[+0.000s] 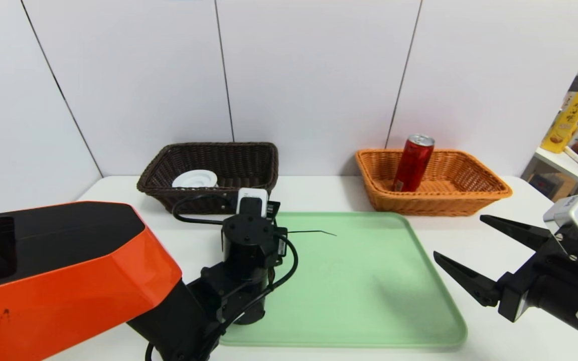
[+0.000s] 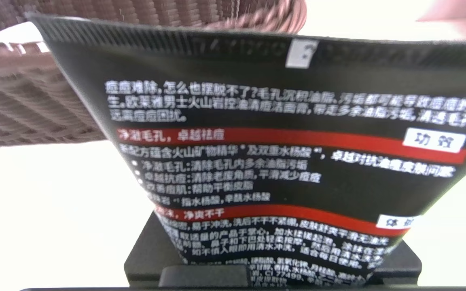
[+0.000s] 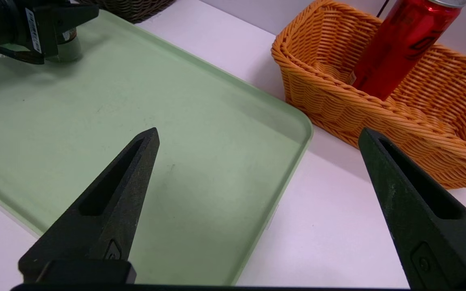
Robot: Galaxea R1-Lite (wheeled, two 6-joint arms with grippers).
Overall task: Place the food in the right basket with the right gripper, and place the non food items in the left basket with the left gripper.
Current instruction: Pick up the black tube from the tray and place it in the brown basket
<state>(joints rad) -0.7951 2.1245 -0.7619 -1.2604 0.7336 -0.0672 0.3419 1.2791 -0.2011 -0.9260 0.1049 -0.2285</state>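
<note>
The black tube with white and red print fills the left wrist view. My left gripper is shut on its narrow end, over the left part of the tray, and the tube's cap touches the tray. In the head view the tube shows only as a thin dark edge. The white roll lies in the dark brown basket. The red can leans inside the orange basket. At the right of the tray my right gripper stands open and holds nothing.
A pale green tray covers the middle of the white table, in front of both baskets. The wall panels stand right behind the baskets. A side table with boxes and a brown cloth is at the far right.
</note>
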